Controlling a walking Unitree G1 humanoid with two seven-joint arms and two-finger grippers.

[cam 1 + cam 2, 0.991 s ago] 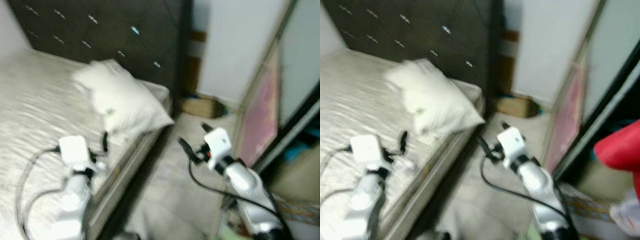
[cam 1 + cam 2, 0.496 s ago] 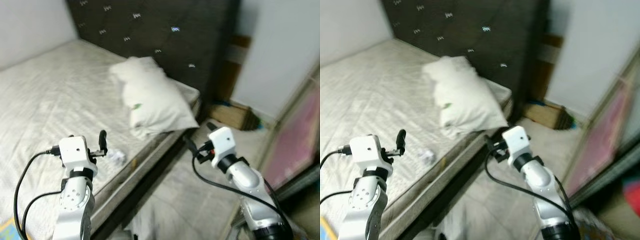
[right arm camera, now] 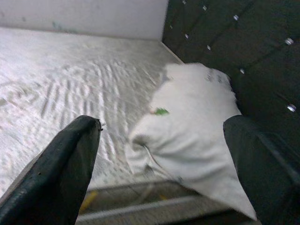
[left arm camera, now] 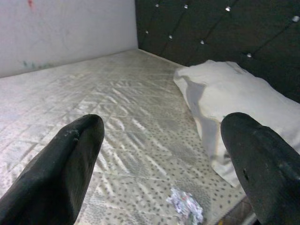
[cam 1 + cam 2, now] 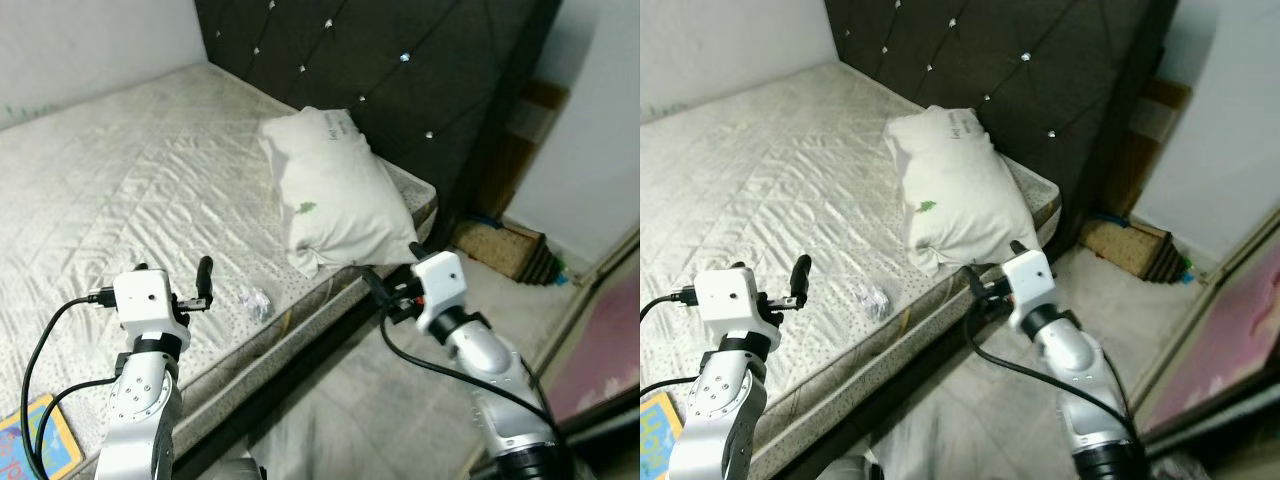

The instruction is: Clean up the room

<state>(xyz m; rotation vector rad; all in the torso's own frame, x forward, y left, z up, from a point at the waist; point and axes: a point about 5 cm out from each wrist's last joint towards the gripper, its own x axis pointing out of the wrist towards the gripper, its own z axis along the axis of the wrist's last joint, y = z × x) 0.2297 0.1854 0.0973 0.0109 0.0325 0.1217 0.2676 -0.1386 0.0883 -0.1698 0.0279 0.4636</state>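
with both grippers spread wide and holding nothing, the small crumpled silvery wrapper (image 5: 255,301) lies on the quilted white mattress (image 5: 120,180) near its edge. it sits just ahead of the left gripper (image 5: 172,290), nearer that arm than the right gripper (image 5: 390,283), which hangs off the bedside below the white pillow (image 5: 335,190).

Left hand (image 4: 164,154) fingers spread — crumpled wrapper (image 4: 186,205) on mattress (image 4: 93,93), pillow (image 4: 234,98)

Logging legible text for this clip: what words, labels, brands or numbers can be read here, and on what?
Nothing can be read for certain.
White pillow on the quilted mattress: small dark print near its top end, too small to read; the green mark is a motif.
Blue and yellow book on the mattress: large letters, cut off and unreadable.
Crumpled wrapper: no legible print.
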